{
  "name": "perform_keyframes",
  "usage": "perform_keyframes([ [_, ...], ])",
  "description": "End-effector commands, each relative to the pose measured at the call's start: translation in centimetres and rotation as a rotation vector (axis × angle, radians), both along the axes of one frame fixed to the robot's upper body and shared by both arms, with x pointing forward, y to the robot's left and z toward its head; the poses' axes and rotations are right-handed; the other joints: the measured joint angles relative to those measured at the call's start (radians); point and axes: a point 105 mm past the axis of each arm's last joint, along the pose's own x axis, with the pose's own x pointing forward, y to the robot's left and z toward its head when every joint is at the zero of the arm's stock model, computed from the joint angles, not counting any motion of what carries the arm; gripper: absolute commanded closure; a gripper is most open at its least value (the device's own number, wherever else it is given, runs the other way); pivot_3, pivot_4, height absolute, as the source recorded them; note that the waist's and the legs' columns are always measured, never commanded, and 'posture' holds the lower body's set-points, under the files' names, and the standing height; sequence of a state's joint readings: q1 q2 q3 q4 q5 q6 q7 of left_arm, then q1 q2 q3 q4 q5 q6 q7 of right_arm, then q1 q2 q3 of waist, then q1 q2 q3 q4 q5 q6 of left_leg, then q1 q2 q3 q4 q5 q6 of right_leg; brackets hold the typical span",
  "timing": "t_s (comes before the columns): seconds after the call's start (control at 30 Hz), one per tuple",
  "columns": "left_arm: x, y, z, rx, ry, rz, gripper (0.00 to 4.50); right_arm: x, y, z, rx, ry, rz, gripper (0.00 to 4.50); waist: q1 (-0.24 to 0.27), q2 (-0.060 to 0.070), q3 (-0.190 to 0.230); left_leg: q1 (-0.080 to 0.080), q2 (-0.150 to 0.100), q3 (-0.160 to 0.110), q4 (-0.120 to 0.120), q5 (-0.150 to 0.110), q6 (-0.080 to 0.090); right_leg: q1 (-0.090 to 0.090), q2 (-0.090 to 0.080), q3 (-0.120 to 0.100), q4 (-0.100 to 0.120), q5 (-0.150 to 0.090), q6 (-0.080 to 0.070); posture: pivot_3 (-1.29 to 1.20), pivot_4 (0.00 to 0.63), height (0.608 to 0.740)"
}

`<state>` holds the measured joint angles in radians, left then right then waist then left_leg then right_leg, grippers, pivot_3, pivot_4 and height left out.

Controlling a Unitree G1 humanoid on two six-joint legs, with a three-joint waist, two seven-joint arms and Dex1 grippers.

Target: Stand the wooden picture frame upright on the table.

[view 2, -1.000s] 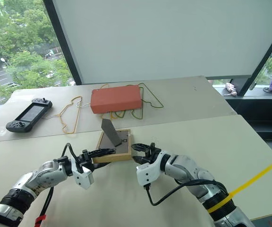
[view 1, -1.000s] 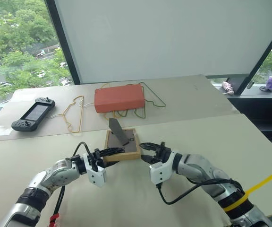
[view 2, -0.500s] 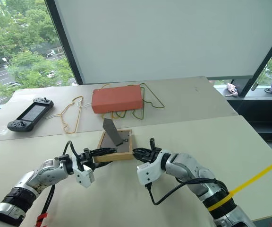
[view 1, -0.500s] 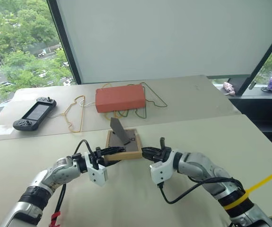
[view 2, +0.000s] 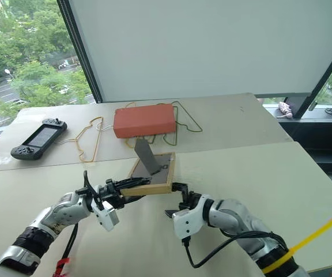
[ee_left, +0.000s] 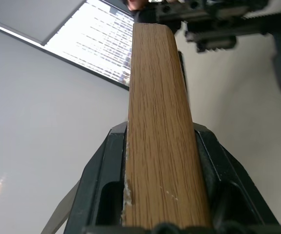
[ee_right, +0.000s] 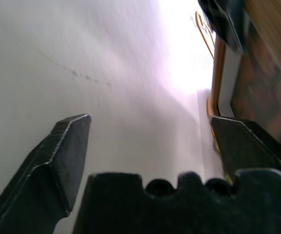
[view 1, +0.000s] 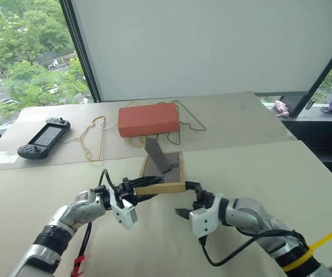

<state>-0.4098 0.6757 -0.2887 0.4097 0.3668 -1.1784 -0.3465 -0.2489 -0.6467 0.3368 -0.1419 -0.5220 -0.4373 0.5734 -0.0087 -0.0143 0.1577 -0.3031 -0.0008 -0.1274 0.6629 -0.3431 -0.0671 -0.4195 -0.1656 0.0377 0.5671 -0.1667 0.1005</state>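
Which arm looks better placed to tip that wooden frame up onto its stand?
Probably the left: the left gripper already clamps the wooden picture frame by its near edge, while the right gripper hangs open beside it.

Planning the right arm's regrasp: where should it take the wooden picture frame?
On the right end of the near rail of the wooden picture frame, coming from the robot's right. The left gripper already clamps the near rail, and the fold-out stand juts from the back's middle.

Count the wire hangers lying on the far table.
2, possibly more. A yellow wire hanger lies between the game console and the orange-red box. A green wire hanger sticks out from under that box, which may hide others.
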Motion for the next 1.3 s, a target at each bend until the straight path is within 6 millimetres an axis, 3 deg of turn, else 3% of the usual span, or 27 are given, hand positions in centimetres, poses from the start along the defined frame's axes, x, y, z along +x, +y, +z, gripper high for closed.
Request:
perform_keyframes([
  [0.03,-0.7,-0.3,-0.8,0.043,0.004,-0.041,3.35,2.5,-5.0,1.2,-0.039,-0.071,-0.214,0.03,0.006,0.0,0.0,0.0,0.0,0.0,0.0,0.0,0.0,0.0,0.0,0.0,-0.001,0.0,0.0,0.0,0.15,0.74],
  [0.1,-0.8,-0.2,-0.8,0.046,0.006,-0.042,3.35,2.4,-4.8,2.5,-0.026,-0.13,-0.19,0.03,0.008,0.0,0.0,-0.001,0.0,0.001,0.0,0.0,-0.001,0.001,0.0,0.0,-0.005,0.002,0.0,0.0,0.15,0.74],
  [0.23,-0.9,-0.5,-1.1,0.049,0.016,-0.055,3.35,1.2,-2.2,4.7,0.0,-0.232,-0.056,0.03,-0.006,0.0,0.0,-0.001,0.0,0.0,0.0,0.0,-0.001,0.0,0.001,0.001,-0.005,0.002,0.0,0.0,0.15,0.74],
  [0.4,-0.6,-0.8,-0.8,0.041,0.009,-0.056,3.35,-1.4,1.0,3.5,-0.057,-0.202,0.15,0.03,-0.015,0.0,0.0,-0.001,0.0,0.0,0.0,0.0,-0.001,0.0,0.001,0.001,-0.005,0.002,0.0,0.0,0.15,0.74],
  [0.53,-0.4,-1.0,-0.7,0.041,0.002,-0.054,3.35,-1.6,2.6,3.4,-0.039,-0.193,0.207,0.03,-0.015,0.0,0.0,-0.001,0.0,0.0,0.0,0.0,-0.001,0.0,0.001,0.001,-0.005,0.003,0.0,0.0,0.15,0.74],
  [0.73,-0.5,-1.1,-0.7,0.032,0.006,-0.051,3.35,-1.0,3.2,4.1,-0.009,-0.208,0.193,0.03,-0.014,0.0,0.0,-0.001,0.0,0.0,0.0,0.0,-0.001,0.0,0.001,0.001,-0.005,0.003,0.0,0.0,0.15,0.74],
  [0.83,-0.6,-0.8,-1.0,0.034,0.015,-0.044,3.35,-1.0,3.0,4.2,-0.001,-0.206,0.187,0.78,-0.014,0.0,0.0,-0.001,0.0,0.0,0.0,0.0,-0.001,0.0,0.001,0.001,-0.005,0.003,0.0,0.0,0.15,0.74],
  [1.03,-0.3,-0.7,-0.9,0.022,0.023,-0.02,3.35,-1.2,2.9,4.2,-0.004,-0.213,0.184,2.69,-0.014,0.0,0.0,-0.002,0.0,0.0,0.0,0.0,-0.001,-0.001,0.001,0.001,-0.005,0.003,0.0,0.0,0.15,0.74],
  [1.1,-0.1,-0.8,-0.8,0.013,0.026,-0.01,2.35,-1.1,3.0,4.4,-0.002,-0.231,0.182,3.26,-0.014,0.0,0.0,-0.002,0.0,0.0,0.0,0.0,-0.001,-0.001,0.001,0.001,-0.005,0.003,0.0,0.0,0.15,0.74],
  [1.13,-0.1,-0.8,-0.7,0.007,0.028,-0.007,2.15,-1.1,3.0,4.5,-0.002,-0.237,0.18,3.29,-0.014,0.0,0.0,-0.001,0.0,0.0,0.0,0.0,-0.001,0.0,0.001,0.001,-0.005,0.003,0.0,0.0,0.15,0.74],
  [1.2,-0.1,-0.9,-0.6,0.0,0.03,-0.005,1.26,-1.0,3.1,4.5,-0.003,-0.239,0.179,3.29,-0.014,0.0,0.0,-0.001,0.0,0.0,0.0,0.0,-0.001,-0.001,0.001,0.001,-0.004,0.003,0.0,0.0,0.15,0.74],
  [1.3,0.4,-0.7,-0.5,-0.004,0.035,0.027,0.29,-1.0,3.0,4.6,0.002,-0.245,0.174,3.29,-0.014,0.0,0.0,-0.001,0.0,0.0,0.0,0.0,-0.001,-0.001,0.001,0.001,-0.004,0.003,0.0,0.0,0.15,0.74],
])
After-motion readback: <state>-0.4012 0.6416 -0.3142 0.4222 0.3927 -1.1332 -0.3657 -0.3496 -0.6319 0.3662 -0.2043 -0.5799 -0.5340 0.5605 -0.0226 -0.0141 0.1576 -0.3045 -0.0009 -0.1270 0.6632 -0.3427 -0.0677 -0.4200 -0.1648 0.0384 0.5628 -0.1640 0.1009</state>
